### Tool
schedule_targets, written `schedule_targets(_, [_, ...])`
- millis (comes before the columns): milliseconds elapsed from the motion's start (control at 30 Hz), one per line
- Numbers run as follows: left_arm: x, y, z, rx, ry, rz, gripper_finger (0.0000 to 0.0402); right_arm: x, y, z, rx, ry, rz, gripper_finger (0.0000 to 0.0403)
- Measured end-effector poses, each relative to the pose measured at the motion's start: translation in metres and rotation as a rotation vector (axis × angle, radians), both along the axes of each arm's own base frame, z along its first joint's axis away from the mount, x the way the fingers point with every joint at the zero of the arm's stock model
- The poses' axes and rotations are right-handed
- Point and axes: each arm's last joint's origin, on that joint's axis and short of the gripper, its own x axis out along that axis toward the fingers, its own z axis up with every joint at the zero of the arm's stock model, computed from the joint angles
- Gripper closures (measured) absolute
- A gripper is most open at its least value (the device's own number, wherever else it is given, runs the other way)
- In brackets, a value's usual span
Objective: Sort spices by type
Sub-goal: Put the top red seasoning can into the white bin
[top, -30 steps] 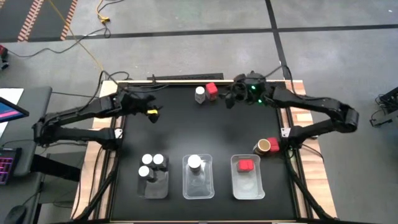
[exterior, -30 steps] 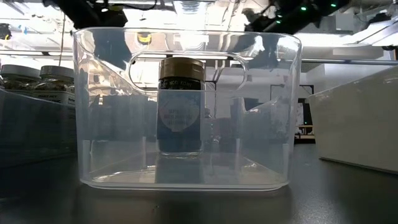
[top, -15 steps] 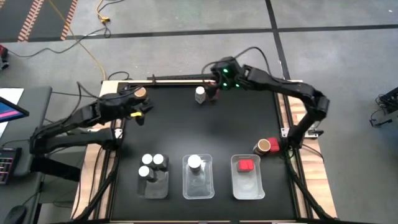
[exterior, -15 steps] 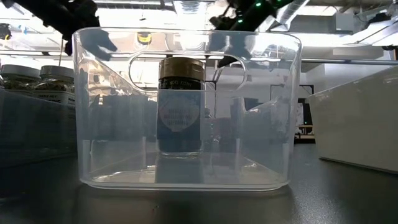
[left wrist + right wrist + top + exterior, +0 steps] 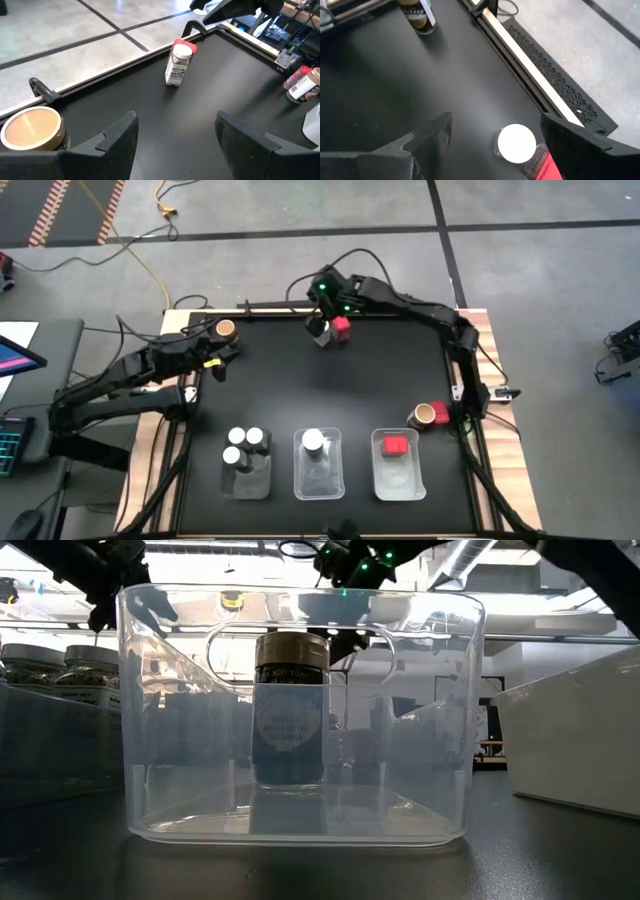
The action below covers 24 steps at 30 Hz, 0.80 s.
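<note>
A white-capped spice jar (image 5: 321, 331) and a red-capped one (image 5: 341, 327) stand side by side near the table's far edge. My right gripper (image 5: 496, 124) hangs open above them, its fingers either side of the white cap (image 5: 516, 143) and clear of it. A tan-lidded jar (image 5: 226, 331) stands at the far left corner. My left gripper (image 5: 175, 142) is open just near of it, with nothing between its fingers. Three white-capped jars sit in the left tray (image 5: 262, 480). The middle tray (image 5: 318, 478) holds one white-capped jar and the right tray (image 5: 398, 478) a red-capped one.
A tan-lidded jar (image 5: 425, 415) and a red-capped jar (image 5: 441, 411) stand together at the table's right edge. A raised rail (image 5: 270, 308) runs along the far edge. The black tabletop between the far jars and the near trays is bare.
My right gripper has swung along the far edge toward the table's left and now hangs over the white-capped and red-capped jars. My left gripper has drawn back toward the left edge, and the tan-lidded jar now shows standing at the far left corner.
</note>
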Motion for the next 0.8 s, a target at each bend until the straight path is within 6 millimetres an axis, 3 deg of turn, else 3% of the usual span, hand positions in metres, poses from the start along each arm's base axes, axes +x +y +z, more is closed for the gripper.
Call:
schedule_targets(133, [0.0,0.0,-0.001,-0.015,-0.002,0.006,0.015,0.004,-0.004,-0.001,0.008,0.018,-0.003,0.0073])
schedule_targets(433, [-0.003,-0.001,-0.007,-0.068,0.041,0.023,0.015,-0.02,-0.024,-0.005,0.055,0.134,-0.05,0.007])
schedule_targets(700, [-0.004,0.0,-0.007,-0.043,0.048,0.079,0.015,-0.04,-0.056,-0.006,0.098,0.118,-0.185,0.0011])
schedule_targets(800, [-0.004,0.0,-0.006,-0.042,0.045,0.08,0.015,-0.048,-0.073,-0.006,0.126,0.073,-0.281,0.0011])
